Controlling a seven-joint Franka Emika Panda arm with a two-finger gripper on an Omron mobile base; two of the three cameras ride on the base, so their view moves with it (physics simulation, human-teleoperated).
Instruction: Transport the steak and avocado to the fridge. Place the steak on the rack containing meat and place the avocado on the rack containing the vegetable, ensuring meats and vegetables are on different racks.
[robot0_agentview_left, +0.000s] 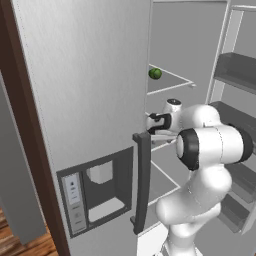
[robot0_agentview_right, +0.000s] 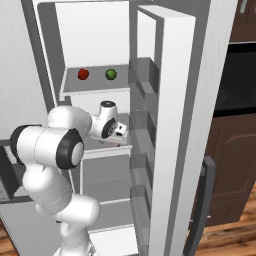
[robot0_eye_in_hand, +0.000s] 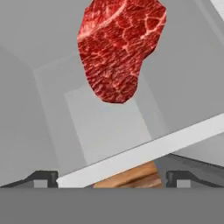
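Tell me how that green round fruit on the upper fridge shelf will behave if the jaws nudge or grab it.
The avocado looks round and glossy, so a nudge would probably roll it along the flat shelf, perhaps toward the red item beside it. Its smooth skin may slip between closing jaws unless gripped across the middle. It looks small, so likely light.

a kitchen: open fridge, dark wooden cabinets.

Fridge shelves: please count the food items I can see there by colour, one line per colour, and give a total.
Red: 2, a small round red item on the upper shelf and the marbled steak ahead of the open gripper in the hand view.
Green: 1, a round green fruit on that same upper shelf.
Total: 3
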